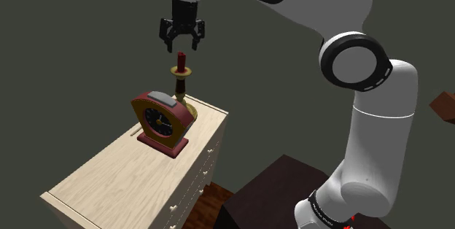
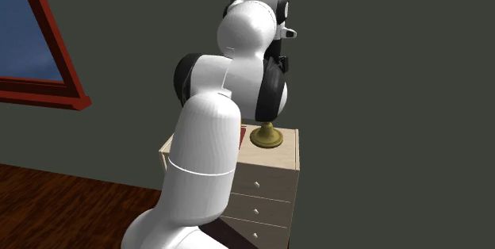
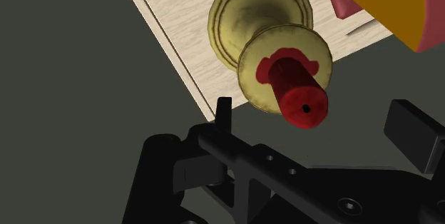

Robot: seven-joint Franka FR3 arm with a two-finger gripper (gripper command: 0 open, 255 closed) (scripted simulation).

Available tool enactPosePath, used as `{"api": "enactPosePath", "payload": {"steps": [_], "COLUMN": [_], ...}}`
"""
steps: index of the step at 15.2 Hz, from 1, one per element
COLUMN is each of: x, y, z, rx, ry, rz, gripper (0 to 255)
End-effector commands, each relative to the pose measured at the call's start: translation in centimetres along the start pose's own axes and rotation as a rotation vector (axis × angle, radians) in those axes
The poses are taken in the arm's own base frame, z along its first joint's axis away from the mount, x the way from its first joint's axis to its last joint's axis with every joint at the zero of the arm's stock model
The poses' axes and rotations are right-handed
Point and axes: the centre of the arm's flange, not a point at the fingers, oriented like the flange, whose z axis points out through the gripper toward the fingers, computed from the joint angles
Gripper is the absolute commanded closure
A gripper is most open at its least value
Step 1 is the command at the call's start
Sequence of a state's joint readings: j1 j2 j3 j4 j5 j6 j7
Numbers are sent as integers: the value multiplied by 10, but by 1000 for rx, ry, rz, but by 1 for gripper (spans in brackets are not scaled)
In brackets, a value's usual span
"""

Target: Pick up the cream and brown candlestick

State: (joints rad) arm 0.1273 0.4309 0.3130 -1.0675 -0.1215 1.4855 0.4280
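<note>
Fingers (image 3: pixel 417 137) apart above candlestick (image 1: pixel 181 82) on pale dresser (image 1: pixel 109 180)

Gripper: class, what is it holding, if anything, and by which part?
Nothing. The open gripper hangs just above the candlestick, not touching it.

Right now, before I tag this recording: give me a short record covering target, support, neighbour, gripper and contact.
target: gold-coloured candlestick holding a dark red candle, upright
support: light wooden dresser, near an edge of its top
neighbour: clock, close beside the candlestick
gripper: open, just above the candle
contact: none, candlestick not yet held
</note>
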Motion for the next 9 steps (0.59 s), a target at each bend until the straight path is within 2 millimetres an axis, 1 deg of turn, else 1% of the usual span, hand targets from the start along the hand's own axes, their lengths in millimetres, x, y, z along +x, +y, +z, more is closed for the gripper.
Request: {"api": "enactPosePath", "payload": {"steps": [1,5,6,8,9], "x": [4,4,4,4,5], "y": [-2,-1,-1,-1,-1], "z": [8,29,37,37,38], "rx": [-1,-1,-1,-1,-1], "ry": [1,1,1,1,1], "rz": [2,2,2,2,2], "gripper": [0,0,0,0,255]}}
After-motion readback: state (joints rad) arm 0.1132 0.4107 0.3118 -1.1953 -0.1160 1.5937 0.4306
